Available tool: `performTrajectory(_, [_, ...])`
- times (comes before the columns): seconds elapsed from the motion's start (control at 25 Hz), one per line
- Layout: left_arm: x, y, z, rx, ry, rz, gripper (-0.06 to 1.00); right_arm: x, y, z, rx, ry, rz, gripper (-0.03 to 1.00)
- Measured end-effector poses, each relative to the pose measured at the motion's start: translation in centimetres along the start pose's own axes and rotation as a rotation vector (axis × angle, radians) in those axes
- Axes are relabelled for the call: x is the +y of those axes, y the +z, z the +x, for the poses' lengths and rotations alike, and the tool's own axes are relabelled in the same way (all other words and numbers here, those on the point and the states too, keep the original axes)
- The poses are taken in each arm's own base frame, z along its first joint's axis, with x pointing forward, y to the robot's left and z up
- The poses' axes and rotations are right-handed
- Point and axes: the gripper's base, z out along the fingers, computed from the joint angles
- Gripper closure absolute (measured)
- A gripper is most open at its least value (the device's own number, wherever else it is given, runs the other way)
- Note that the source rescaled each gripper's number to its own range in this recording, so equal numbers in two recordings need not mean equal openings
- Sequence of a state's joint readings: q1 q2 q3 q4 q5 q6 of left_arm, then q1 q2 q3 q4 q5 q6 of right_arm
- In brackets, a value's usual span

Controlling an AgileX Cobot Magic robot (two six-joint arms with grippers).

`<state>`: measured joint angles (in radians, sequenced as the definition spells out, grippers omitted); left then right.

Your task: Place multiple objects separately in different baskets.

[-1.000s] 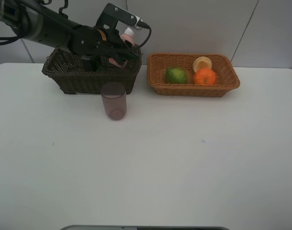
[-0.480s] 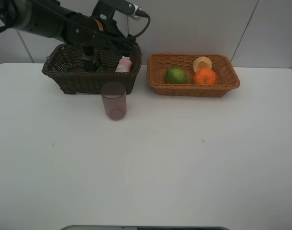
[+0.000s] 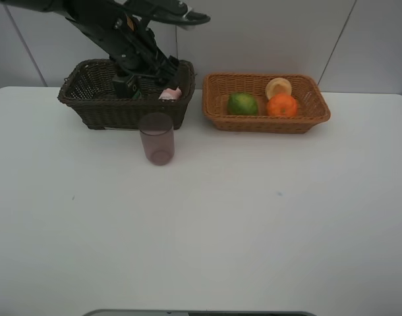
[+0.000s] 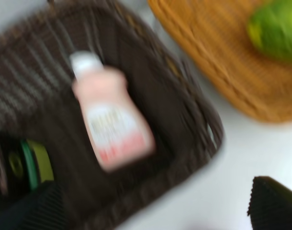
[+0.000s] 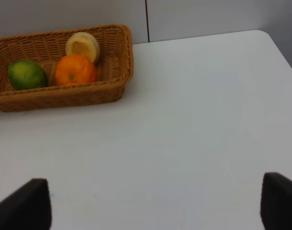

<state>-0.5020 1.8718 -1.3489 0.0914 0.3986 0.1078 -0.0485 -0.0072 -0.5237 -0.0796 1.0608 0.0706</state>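
Observation:
The pink white-capped bottle [image 3: 169, 94] lies in the dark brown basket [image 3: 95, 112], beside the dark green pump bottle [image 3: 125, 85]. My left gripper [image 3: 163, 71] hovers open and empty just above them. In the left wrist view the pink bottle [image 4: 110, 120] lies flat below the open left gripper [image 4: 155, 211], with the pump bottle [image 4: 26, 163] next to it. The mauve cup [image 3: 156, 138] stands on the table in front of the dark basket. The light basket [image 3: 319, 115] holds the green citrus [image 3: 242, 103], the orange [image 3: 282, 105] and a pale yellow round fruit [image 3: 278, 87]. My right gripper [image 5: 151, 203] is open over bare table.
The two baskets stand side by side at the back of the white table [image 3: 254, 217], close to the wall. In the right wrist view the light basket [image 5: 122, 72] lies ahead of the gripper, and the table's corner [image 5: 265, 36] shows.
My left gripper has let go of the pink bottle, which dropped into the dark basket and now lies there. The left arm has risen. The cup and the fruits have not moved.

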Motion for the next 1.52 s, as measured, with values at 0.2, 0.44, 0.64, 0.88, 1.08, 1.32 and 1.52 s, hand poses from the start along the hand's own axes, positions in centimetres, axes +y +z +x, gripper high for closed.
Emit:
performTrajectory(0.2, [-1.3,-1.3,1.4,0.207,0.026,0.045,-0.05,0.0,0.0,0.0,0.0,0.0,0.0,0.07])
performTrajectory(0.44, [-2.4,-2.2,3.0,0.411,0.033,0.104,-0.05,0.0,0.0,0.0,0.0,0.0,0.0,0.07])
performTrajectory(0.64, [-3.9,-2.5,3.0,0.437,0.075,0.133,-0.05,0.0,0.0,0.0,0.0,0.0,0.0,0.07])
performTrajectory(0.88, [-4.9,-2.5,2.6,0.399,0.157,0.157,-0.05,0.0,0.0,0.0,0.0,0.0,0.0,0.07])
performTrajectory(1.08, [-4.9,-2.3,2.0,0.326,0.178,0.151,-0.05,0.0,0.0,0.0,0.0,0.0,0.0,0.07])
performTrajectory(1.32, [-4.9,-2.0,1.5,0.264,0.23,0.15,-0.05,0.0,0.0,0.0,0.0,0.0,0.0,0.07])
performTrajectory(1.52, [-5.1,-0.6,2.1,0.289,0.239,0.156,-0.05,0.0,0.0,0.0,0.0,0.0,0.0,0.07])
